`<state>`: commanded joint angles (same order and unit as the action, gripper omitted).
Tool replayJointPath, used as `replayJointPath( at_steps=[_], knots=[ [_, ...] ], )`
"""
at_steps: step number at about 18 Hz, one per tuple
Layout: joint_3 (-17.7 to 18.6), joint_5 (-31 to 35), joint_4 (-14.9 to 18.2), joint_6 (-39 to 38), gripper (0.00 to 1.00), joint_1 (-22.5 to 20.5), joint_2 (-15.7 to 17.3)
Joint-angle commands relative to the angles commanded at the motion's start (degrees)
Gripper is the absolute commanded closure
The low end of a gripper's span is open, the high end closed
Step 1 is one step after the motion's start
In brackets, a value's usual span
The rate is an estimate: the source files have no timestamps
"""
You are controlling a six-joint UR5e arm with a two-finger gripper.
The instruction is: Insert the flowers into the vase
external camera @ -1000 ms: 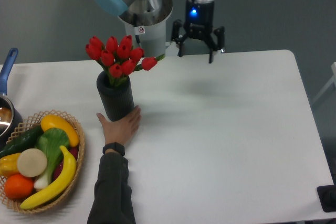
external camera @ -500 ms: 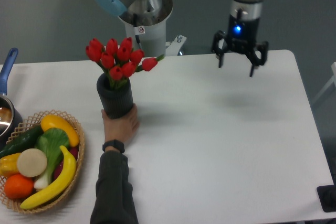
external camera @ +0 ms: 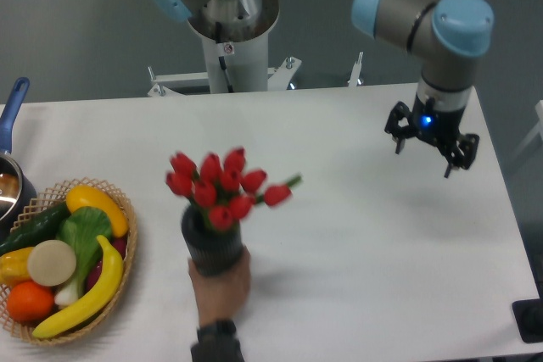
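Pot (external camera: 10, 137): blue-handled, at the worktop's (external camera: 356, 235) far left edge.
Basket (external camera: 127, 247): wicker, front left, filled with fruit and vegetables.
Hand (external camera: 222, 281): wrapped around the vase's base from the front edge.
Vase (external camera: 212, 243): black, upright, left of centre.
Flowers (external camera: 222, 186): red tulips standing in the vase.
Claw (external camera: 431, 148): empty, fingers spread, hovered over the right side, well apart from the vase.

Bright, even light with soft shadows; the flowers (external camera: 225, 186) (motion-blurred) look smeared
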<state>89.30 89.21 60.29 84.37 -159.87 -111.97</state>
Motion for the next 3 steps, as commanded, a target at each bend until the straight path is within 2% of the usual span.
replayJointPath(
  at_steps=[3],
  knots=[
    [-2.2, 0.5, 0.1, -0.1, 0.0, 0.1, -2.1]
  ],
)
